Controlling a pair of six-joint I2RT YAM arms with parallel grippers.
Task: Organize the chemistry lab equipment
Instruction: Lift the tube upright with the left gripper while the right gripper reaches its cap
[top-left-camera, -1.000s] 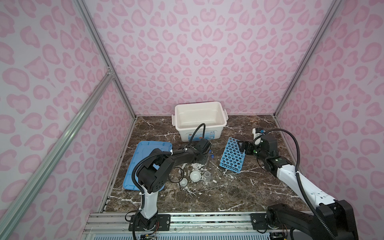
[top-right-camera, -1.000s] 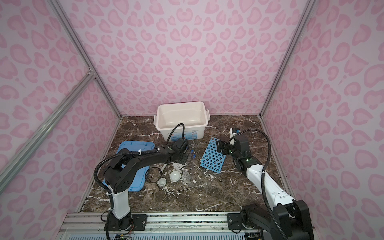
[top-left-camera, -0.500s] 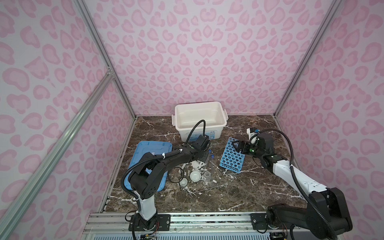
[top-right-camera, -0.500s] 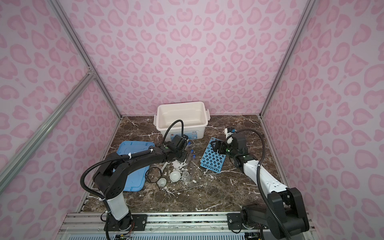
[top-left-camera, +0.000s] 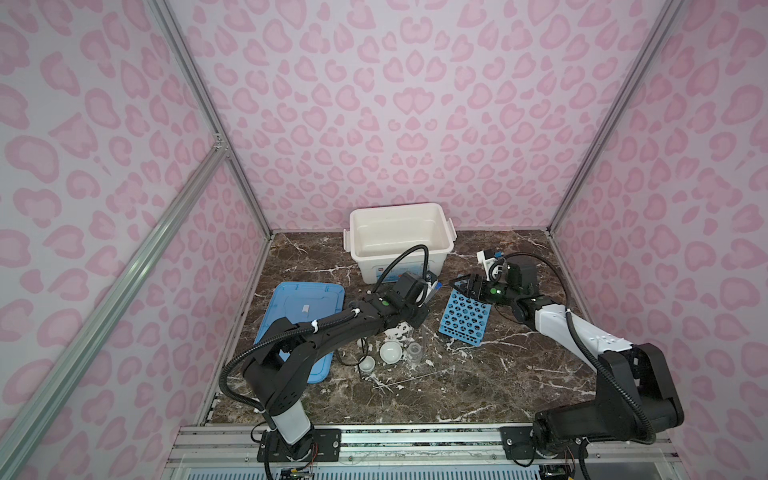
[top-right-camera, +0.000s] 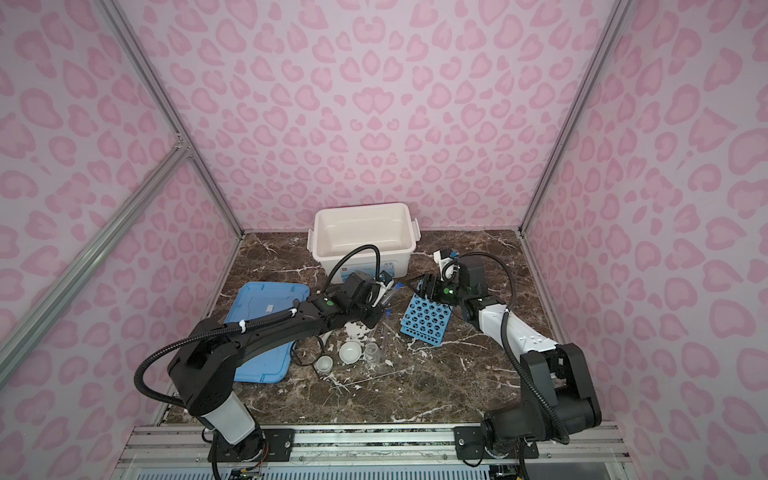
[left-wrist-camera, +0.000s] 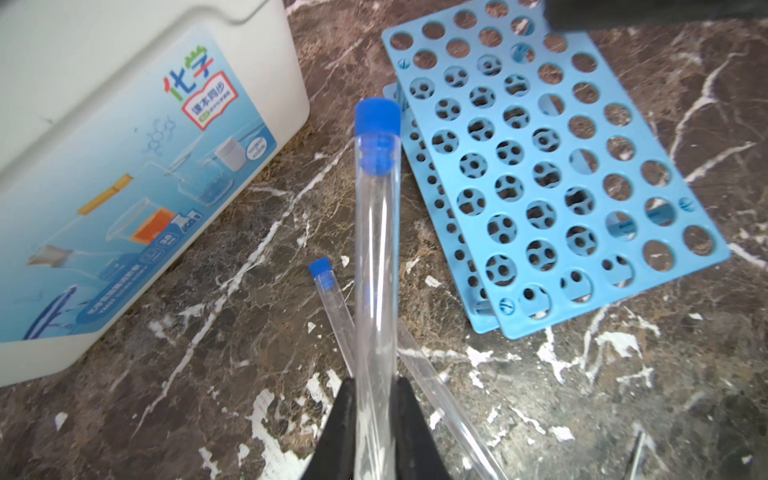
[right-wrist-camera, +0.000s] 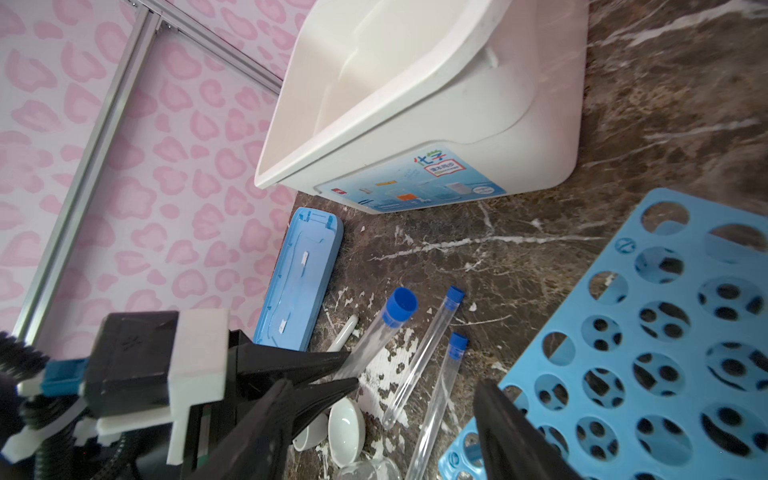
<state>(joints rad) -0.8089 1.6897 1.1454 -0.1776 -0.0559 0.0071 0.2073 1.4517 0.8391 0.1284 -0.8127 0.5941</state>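
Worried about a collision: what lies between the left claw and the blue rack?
Two thin blue-capped tubes lying on the marble, clearest in the right wrist view.

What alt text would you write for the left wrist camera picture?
The left gripper pinches a clear blue-capped tube above a marble table. Nearby are a blue rack, a labelled white box and a thinner capped tube lying on the table.

glossy clear tube (left-wrist-camera: 376, 249), matt plastic rack (left-wrist-camera: 681, 224), polished marble-look tabletop (left-wrist-camera: 208, 395).
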